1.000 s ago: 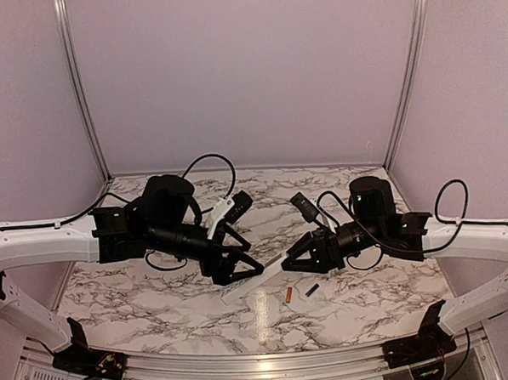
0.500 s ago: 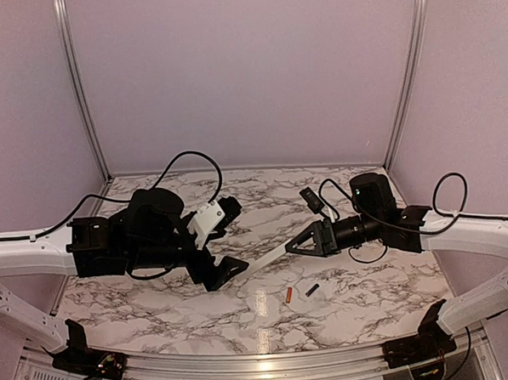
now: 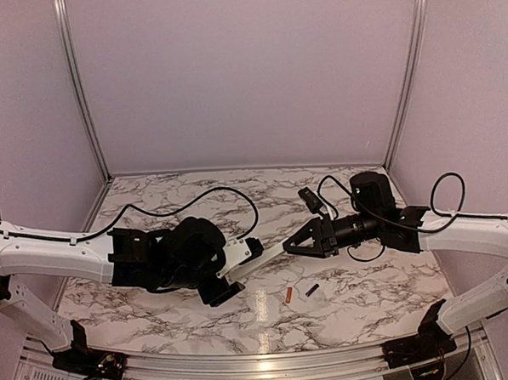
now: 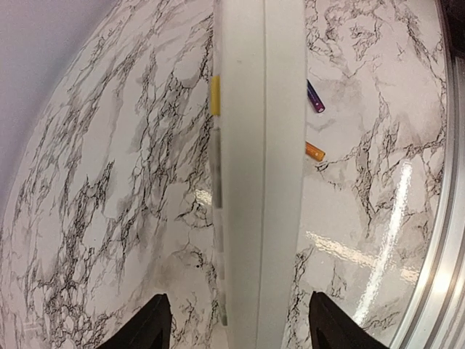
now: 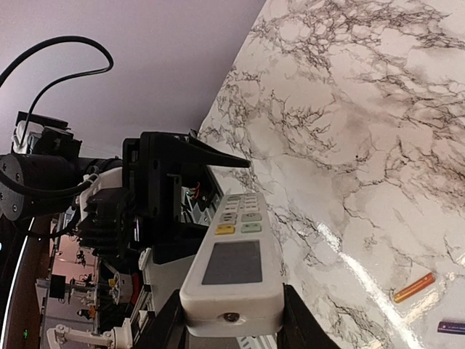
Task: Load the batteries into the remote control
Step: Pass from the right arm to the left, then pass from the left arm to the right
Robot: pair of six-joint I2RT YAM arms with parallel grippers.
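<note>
The remote control's (image 5: 232,269) button marks are too small to read (one yellow button (image 5: 224,229) stands out). It is held off the grey-veined marble table (image 3: 194,193), lilac walls (image 3: 248,71) around. The right gripper (image 3: 304,242) pinches its display end. The left gripper (image 4: 238,326) has its fingers (image 4: 152,323) spread round the 8 o'clock end. Two cells lie at the remote's 5 o'clock: an orange battery (image 3: 287,295) and a purple battery (image 3: 311,289).
</note>
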